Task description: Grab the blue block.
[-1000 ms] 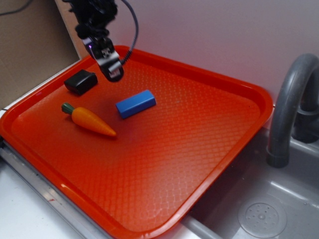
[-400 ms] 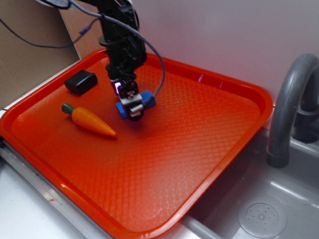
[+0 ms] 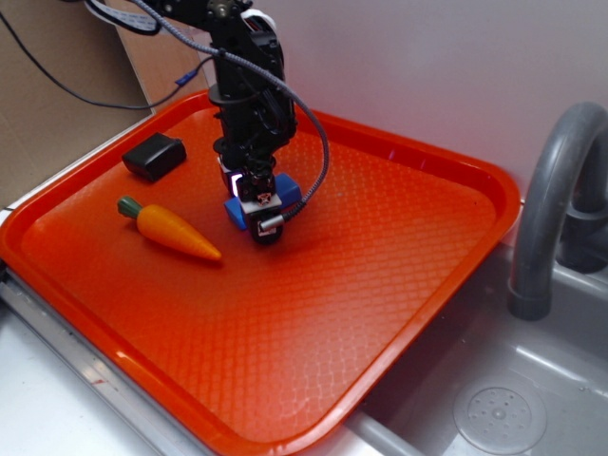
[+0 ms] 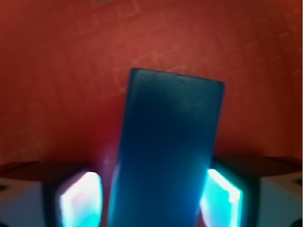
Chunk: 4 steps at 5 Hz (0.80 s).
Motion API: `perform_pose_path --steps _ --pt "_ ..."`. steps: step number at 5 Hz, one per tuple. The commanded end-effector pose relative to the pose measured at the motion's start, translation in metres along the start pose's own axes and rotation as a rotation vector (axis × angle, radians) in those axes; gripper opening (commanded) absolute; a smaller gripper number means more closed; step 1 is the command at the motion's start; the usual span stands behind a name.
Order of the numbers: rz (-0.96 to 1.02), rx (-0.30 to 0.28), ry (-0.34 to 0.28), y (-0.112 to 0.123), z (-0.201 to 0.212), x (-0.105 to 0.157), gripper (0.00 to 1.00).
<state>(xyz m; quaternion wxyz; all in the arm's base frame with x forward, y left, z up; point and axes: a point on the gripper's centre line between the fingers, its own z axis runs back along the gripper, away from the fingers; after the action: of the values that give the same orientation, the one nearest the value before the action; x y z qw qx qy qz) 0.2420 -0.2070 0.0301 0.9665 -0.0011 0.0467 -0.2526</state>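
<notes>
The blue block (image 3: 291, 195) lies on the orange tray (image 3: 380, 285), near the tray's middle. My gripper (image 3: 261, 217) is lowered straight over it, with its fingers on either side of the bar. In the wrist view the block (image 4: 170, 142) fills the space between the two lit pads. The left pad (image 4: 80, 198) stands a small gap off the block's side. The right pad (image 4: 220, 194) is at or very near the other side. The jaws are open around the block and not clamped on it. The gripper body hides the middle of the block in the exterior view.
A toy carrot (image 3: 171, 231) lies just left of the gripper. A black rounded block (image 3: 154, 156) sits at the tray's back left. A grey faucet (image 3: 551, 190) and sink basin (image 3: 494, 408) are to the right. Cardboard stands behind the tray at the left.
My gripper moved from the back near the black block, forward and down over the blue block. It now sits a little lower, astride it. The block has not moved.
</notes>
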Motion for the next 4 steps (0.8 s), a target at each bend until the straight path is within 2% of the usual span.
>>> perform_pose_path --steps 1,4 --pt "0.011 0.041 -0.028 -0.011 0.015 -0.005 0.00" --pt "0.258 0.038 -0.183 0.020 0.144 -0.038 0.00"
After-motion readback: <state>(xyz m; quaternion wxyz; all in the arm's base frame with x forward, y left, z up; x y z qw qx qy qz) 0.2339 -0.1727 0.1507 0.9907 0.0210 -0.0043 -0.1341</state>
